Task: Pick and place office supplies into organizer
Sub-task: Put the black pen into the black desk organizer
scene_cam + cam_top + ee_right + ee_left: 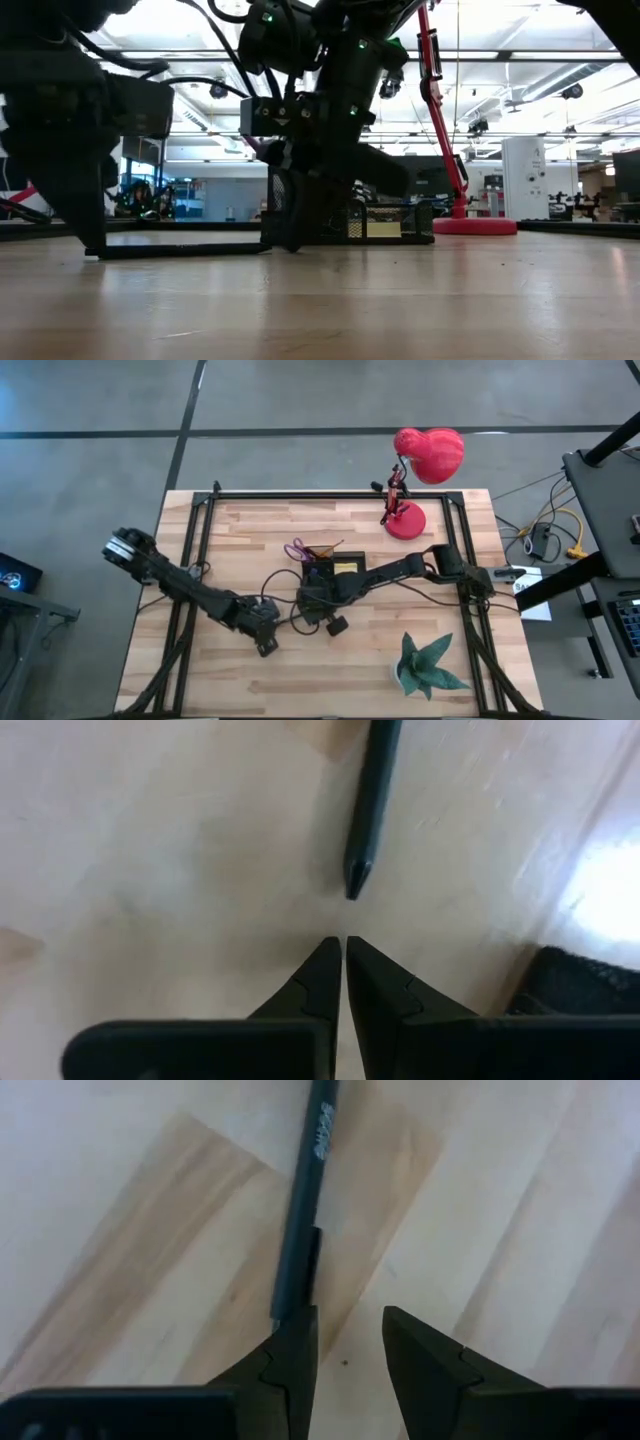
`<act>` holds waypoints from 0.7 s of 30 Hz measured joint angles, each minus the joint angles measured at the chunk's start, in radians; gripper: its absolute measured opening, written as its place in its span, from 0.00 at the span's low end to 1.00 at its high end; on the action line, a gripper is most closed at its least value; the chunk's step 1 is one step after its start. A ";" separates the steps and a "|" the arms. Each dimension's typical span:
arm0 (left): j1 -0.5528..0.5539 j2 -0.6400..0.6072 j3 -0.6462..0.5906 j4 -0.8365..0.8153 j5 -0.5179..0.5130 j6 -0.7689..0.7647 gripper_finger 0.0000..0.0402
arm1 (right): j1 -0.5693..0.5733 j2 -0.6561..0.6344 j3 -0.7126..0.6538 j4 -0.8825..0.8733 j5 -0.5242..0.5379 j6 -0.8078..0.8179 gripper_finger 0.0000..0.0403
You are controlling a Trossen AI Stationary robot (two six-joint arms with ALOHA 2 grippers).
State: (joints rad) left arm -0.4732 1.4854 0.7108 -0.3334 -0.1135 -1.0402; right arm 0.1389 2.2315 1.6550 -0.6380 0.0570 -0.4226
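Observation:
A thin dark pen (pixel 300 1210) lies flat on the wooden table, near the black organizer (pixel 332 568). That tray holds purple-handled scissors (pixel 296 550) and a yellow sticky-note pad (pixel 346 568). My left gripper (pixel 350 1320) is open and low over the table. One of its fingertips (pixel 298 1325) stands at the pen's near end. My right gripper (pixel 344 948) is shut and points down at the table. It is a short way from the pen's pointed tip (pixel 353 885), with the organizer's corner (pixel 585 985) beside it. In the low view the pen (pixel 180 250) runs between both grippers. My left gripper has one fingertip (pixel 298 1325) right at the pen's end (pixel 285 1305), coming from above along the pen. The other finger stands clear on bare wood. Whether the fingertip touches the pen, I cannot tell. The pen lies flat on the table.
A red desk lamp (pixel 415 480) stands at the far edge, right of centre. A green paper plant (pixel 425 668) sits near the right front corner. Bare wood lies along the near edge and at the table's left. Cables loop around both arms.

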 joint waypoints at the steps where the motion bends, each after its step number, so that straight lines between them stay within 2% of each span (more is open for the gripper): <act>1: 0.006 -0.008 0.006 -0.012 0.000 -0.001 0.25 | -0.002 -0.001 0.003 -0.007 -0.011 0.003 0.03; 4: 0.024 -0.034 0.043 -0.070 -0.020 0.000 0.25 | -0.002 -0.003 0.005 -0.020 -0.036 0.019 0.03; 7: 0.041 -0.049 0.076 -0.202 -0.066 0.030 0.25 | -0.002 -0.003 0.005 -0.025 -0.042 0.028 0.03; 12: 0.060 -0.043 0.087 -0.247 -0.061 0.081 0.27 | -0.002 -0.003 0.005 -0.028 -0.064 0.029 0.03; 16: 0.069 -0.027 0.090 -0.248 0.002 0.078 0.35 | -0.002 -0.003 0.005 -0.030 -0.066 0.031 0.03; 21: 0.078 -0.017 0.106 -0.243 0.029 0.100 0.48 | -0.002 -0.003 0.005 -0.035 -0.066 0.031 0.03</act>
State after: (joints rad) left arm -0.3953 1.4681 0.8169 -0.5768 -0.0847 -0.9406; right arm 0.1371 2.2280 1.6600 -0.6727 -0.0086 -0.3920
